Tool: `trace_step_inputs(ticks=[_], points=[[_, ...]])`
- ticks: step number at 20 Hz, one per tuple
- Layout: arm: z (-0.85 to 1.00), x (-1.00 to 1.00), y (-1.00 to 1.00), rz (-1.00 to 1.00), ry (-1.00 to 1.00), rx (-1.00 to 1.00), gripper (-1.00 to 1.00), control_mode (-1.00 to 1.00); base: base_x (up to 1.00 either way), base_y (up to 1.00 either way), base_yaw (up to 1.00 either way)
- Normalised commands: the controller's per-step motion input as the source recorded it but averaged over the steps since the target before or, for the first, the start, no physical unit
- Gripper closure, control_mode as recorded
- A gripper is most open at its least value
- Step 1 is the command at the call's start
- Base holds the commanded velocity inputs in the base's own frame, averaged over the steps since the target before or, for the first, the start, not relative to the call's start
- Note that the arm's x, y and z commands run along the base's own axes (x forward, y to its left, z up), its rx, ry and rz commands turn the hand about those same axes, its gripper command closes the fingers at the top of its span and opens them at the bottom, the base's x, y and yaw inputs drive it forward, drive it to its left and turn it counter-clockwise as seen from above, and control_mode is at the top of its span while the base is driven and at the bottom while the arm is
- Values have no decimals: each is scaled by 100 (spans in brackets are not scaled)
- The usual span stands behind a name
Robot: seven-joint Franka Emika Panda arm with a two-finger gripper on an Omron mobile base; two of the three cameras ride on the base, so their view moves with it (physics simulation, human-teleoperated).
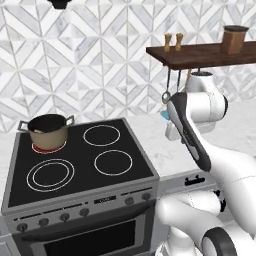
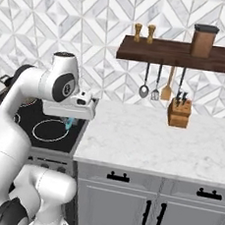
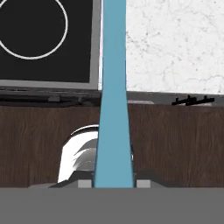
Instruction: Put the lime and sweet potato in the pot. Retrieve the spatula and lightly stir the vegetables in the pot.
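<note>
In the left base view, the pot [image 1: 48,130] stands on the stove [image 1: 80,160], on the burner at 10 o'clock of the cooktop, which glows red under it. Its inside is dark and I cannot tell what lies in it. The other three burner rings are bare. The white arm rises from 5 o'clock and bends over the marble counter [image 1: 150,137], just right of the stove. A small blue piece, part of the spatula [image 1: 164,115], shows at the left edge of the arm, near 3 o'clock. Above it a wooden shelf [image 1: 200,54] carries two small shakers [image 1: 172,42] and a brown canister [image 1: 233,39].

In the right base view, the arm comes from 7 o'clock and the hand sits at the border between stove and counter. Under the hand the gripper [image 2: 69,123] points down, with the blue spatula [image 2: 68,124] at it, over the right edge of the cooktop. Under the shelf hang a ladle [image 2: 144,89], a metal turner [image 2: 156,92] and a wooden turner [image 2: 167,89]. A knife block [image 2: 179,112] stands on the counter at 3 o'clock.

In the hand view, the spatula [image 3: 114,100] runs as a long blue strip from 6 o'clock up to 12 o'clock. The two fingertips [image 3: 85,183] stand narrow, pressed on each side of its base, so they hold it. Behind are a burner ring at 10 o'clock, the marble counter at 2 o'clock and dark wooden floor [image 3: 175,144] lower down.
</note>
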Motion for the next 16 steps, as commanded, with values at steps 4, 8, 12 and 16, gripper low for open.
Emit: trace_step_inputs(ticks=[4, 8, 12, 16], points=[[0, 0, 0, 0, 0, 0, 100, 100, 0, 96, 0], [0, 0, 0, 0, 0, 0, 100, 100, 9, 78, 3], [0, 0, 0, 0, 0, 0, 100, 100, 47, 41, 2], [0, 0, 0, 0, 0, 0, 100, 100, 47, 58, 0]])
